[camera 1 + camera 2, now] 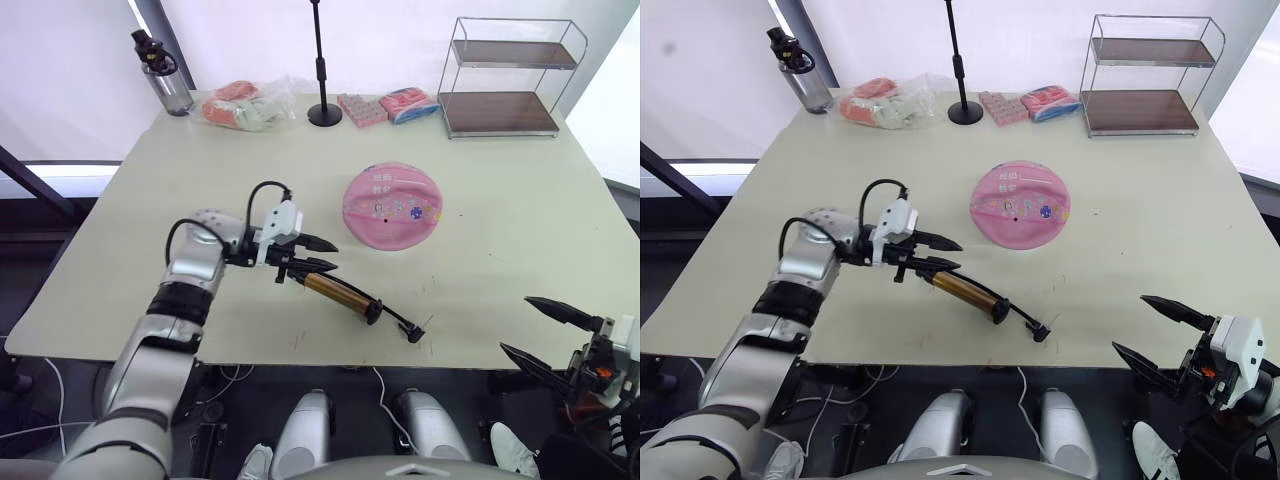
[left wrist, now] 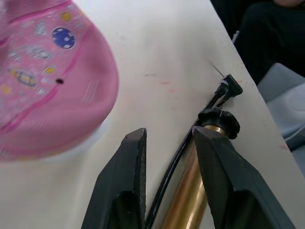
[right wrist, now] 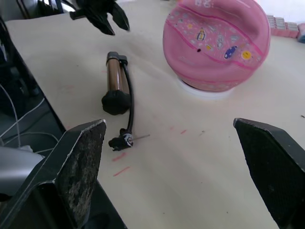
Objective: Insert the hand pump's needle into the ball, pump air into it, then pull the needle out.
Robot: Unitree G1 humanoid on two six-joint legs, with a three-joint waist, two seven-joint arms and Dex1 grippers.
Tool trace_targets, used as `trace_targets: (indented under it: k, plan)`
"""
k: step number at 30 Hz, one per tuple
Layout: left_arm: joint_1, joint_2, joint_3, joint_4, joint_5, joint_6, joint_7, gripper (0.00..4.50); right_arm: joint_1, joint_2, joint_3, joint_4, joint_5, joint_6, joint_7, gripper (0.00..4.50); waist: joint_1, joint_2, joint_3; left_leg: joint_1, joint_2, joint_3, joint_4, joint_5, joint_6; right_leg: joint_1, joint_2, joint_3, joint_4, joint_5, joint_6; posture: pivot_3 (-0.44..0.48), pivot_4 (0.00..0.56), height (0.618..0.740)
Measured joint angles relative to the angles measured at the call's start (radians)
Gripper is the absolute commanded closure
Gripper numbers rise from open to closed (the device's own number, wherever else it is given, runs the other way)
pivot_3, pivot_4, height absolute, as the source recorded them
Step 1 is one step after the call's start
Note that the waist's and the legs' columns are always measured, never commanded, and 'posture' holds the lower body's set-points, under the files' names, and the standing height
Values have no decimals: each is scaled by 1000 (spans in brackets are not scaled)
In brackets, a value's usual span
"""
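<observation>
Two open left fingers hover above the hand pump, gripping nothing; ball at 1 o'clock. Right gripper spread empty. Smooth, rigid barrel: grasp mid-cylinder.

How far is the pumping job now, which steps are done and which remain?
Nothing looks done yet. The hand pump lies flat on the table, its needle apart from the ball. In hand: nothing; the left end effector, part open, hovers above the pump. The right end effector hangs open off the table edge. Inserting, pumping and pulling out all remain.
</observation>
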Motion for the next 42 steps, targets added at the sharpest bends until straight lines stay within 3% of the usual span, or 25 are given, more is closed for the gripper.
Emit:
trace_targets:
  k: [9,17,42]
  plan:
    - [-139,-97,-136,290,121,-204,-23,2830,2,-1,-1,-19,29,0,16,0,-1,-1,1,0,0,-1,0,0,0,0,1,0,0,0,0,0,150,731]
    - [-217,-158,-180,454,195,-313,-25,2830,1,-4,-8,-24,67,-1,68,0,-1,-2,1,-1,0,-1,0,0,0,0,1,0,0,0,0,0,150,731]
    - [-274,-282,-211,607,430,-456,-19,2830,4,6,-8,-64,53,-8,58,0,-2,-2,1,0,0,-1,0,0,0,0,2,0,1,0,0,0,150,731]
